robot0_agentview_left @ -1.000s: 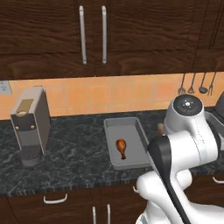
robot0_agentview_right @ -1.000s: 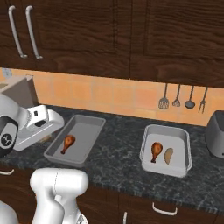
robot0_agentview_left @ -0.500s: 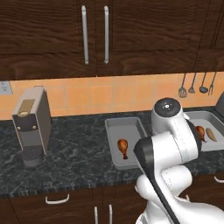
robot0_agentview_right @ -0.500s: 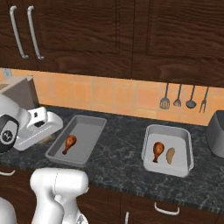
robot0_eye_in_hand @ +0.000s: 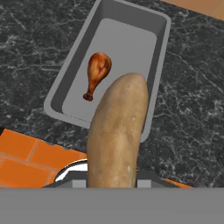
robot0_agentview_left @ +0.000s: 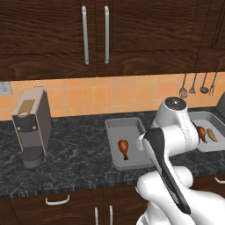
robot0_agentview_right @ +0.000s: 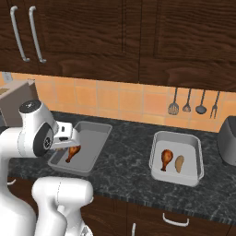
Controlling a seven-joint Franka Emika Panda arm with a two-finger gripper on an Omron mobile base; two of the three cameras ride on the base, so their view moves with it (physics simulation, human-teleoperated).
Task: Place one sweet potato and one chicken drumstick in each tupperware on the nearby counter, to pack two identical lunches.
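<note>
A long tan sweet potato [robot0_eye_in_hand: 116, 131] is held in my gripper [robot0_eye_in_hand: 112, 177], which is shut on its near end. It hangs above the near rim of a grey tupperware [robot0_eye_in_hand: 161, 52] that holds one chicken drumstick [robot0_eye_in_hand: 97, 72]. The base views show this left tupperware [robot0_agentview_left: 127, 126] [robot0_agentview_right: 94, 138] with its drumstick [robot0_agentview_left: 124, 148] [robot0_agentview_right: 71, 153]. The right tupperware [robot0_agentview_right: 177, 140] [robot0_agentview_left: 204, 117] holds a drumstick [robot0_agentview_right: 166, 159] and another sweet potato [robot0_agentview_right: 179, 162]. Both stand on the dark marbled counter [robot0_agentview_left: 79, 149].
A grey coffee machine [robot0_agentview_left: 31, 125] stands at the counter's left. Kitchen utensils [robot0_agentview_right: 186, 102] hang on the orange tiled wall, and a grey appliance [robot0_agentview_right: 228, 138] sits at the far right. Dark cabinets hang above the counter.
The arm has swung from beside the left tupperware to above it. The trays and their contents have stayed put.
</note>
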